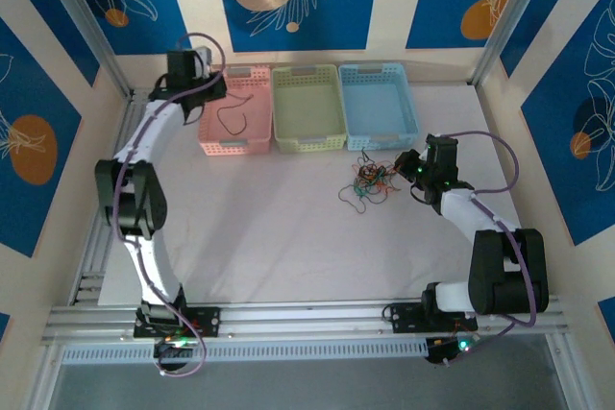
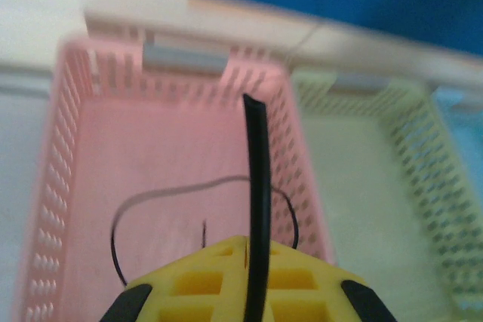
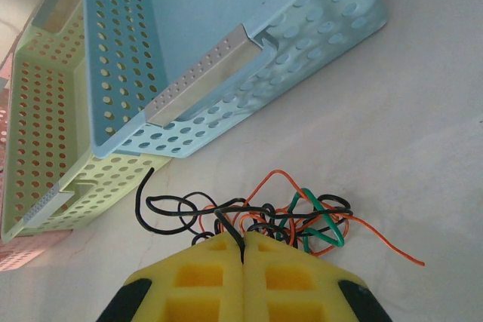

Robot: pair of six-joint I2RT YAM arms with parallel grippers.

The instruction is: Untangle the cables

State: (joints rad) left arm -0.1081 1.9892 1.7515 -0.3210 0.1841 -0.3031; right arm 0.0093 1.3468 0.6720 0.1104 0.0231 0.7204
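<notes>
Thin, curly, tangled cables (image 3: 290,220)

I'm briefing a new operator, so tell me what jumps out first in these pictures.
The colourful tangle of cables stands out on the pale table, just in front of the blue basket. The right gripper is shut on one black strand of it, while the left gripper holds a black cable over the pink basket.
</notes>
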